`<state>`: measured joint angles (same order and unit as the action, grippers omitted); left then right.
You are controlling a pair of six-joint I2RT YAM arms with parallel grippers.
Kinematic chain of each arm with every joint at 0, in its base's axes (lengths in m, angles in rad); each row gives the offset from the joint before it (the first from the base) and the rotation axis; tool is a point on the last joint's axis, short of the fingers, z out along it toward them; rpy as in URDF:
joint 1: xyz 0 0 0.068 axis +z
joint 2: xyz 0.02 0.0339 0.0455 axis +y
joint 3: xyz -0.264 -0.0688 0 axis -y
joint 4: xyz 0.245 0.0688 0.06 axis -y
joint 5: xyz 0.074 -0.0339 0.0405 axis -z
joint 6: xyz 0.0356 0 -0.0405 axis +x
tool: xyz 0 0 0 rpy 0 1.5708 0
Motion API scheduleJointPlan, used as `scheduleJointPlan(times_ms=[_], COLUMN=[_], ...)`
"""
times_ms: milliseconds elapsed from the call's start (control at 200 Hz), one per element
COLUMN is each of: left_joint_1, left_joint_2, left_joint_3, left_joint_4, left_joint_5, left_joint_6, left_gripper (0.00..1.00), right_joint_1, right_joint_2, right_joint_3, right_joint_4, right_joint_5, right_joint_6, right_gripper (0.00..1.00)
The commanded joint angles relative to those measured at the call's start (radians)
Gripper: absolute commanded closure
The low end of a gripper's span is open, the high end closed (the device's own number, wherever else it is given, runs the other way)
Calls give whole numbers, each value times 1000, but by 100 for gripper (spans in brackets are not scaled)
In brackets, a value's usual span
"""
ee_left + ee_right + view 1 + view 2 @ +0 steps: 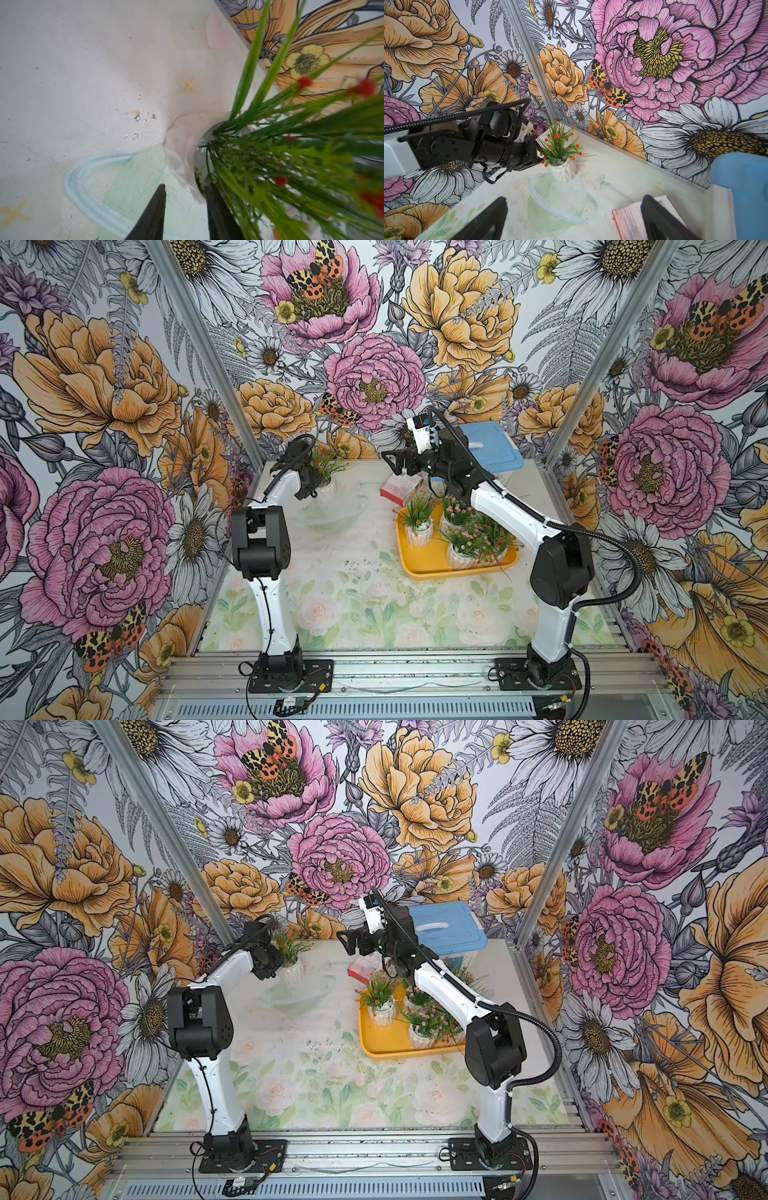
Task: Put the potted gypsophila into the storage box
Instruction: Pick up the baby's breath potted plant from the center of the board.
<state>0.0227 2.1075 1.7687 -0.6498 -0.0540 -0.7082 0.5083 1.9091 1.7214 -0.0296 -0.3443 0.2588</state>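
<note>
So, the one potted gypsophila [563, 170] outside the tray is at the far left corner, just behind the glass bowl [332, 512]. My left gripper [186, 185] is open at its rim, one finger inside, one outside. I'd lift straight up to clear the bowl, then carry it to the storage box [419, 568], which holds four pots. My right gripper [392, 460] hangs wide open, empty. Floral-print tabletop [353, 614], flowery walls all round.

Red box [627, 220] print — too small, unreadable.
</note>
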Motion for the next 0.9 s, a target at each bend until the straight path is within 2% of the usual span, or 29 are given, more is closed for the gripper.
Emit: scheduleJointPlan(times_ms=[0,695,895], left_joint_1=[-4,-7,-18], left_joint_2=[23,121,119], left_joint_3=[22,64,48], left_joint_4=[17,15,15], left_joint_5=[6,39,43], left_joint_6=[-18,-27,-21], left_gripper=[65,77,86], right_joint_1=[-5,-20,-21], right_joint_2=[13,15,19], right_joint_3=[18,17,17], right_joint_4=[10,7,7], right_joint_5=[28,62,65], right_joint_6=[-21,-23,-22], right_gripper=[1,1,1])
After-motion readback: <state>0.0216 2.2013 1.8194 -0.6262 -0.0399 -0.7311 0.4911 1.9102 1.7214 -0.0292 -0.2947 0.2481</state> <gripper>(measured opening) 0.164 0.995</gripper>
